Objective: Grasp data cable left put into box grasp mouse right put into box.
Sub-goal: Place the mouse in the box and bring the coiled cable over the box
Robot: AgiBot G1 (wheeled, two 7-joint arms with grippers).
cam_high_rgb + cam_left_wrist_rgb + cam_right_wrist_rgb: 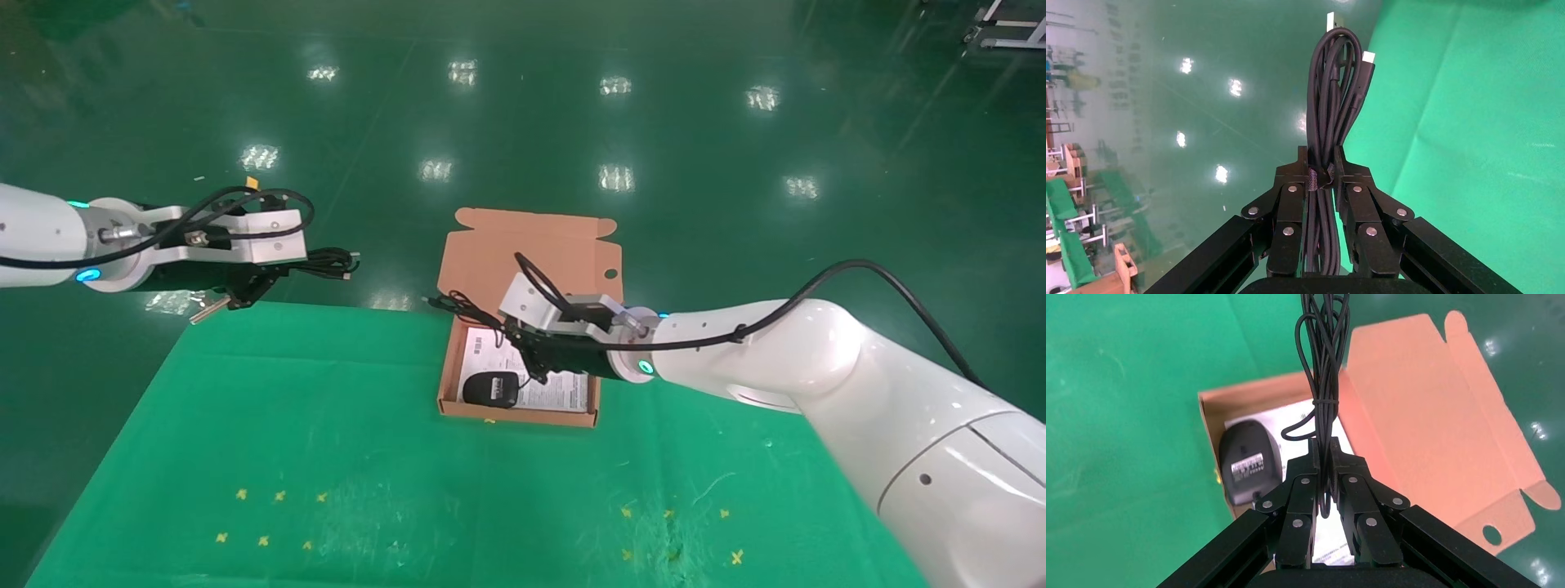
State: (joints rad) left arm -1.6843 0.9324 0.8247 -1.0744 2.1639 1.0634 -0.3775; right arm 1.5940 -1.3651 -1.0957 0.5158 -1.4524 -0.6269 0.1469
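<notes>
My left gripper (278, 271) is shut on the data cable (327, 263), a black bundle that sticks out past its fingertips. It hovers beyond the table's far left edge, over the floor. In the left wrist view the gripper (1321, 164) pinches the cable (1333, 92) at its strap, with a silver plug (1368, 57) at the far end. My right gripper (513, 331) is over the orange box (515, 416), shut on the mouse's cord (458, 306). The mouse (490, 388) lies in the box, label side up (1248, 462). The right wrist view shows the gripper (1322, 447) clamping the looped cord (1321, 367).
The box's flap lid (531, 253) lies open away from me, with a round hole (1491, 535). A white printed sheet (564, 390) lines the box floor. The green cloth table (327, 441) carries small yellow marks. A glossy green floor lies beyond the table.
</notes>
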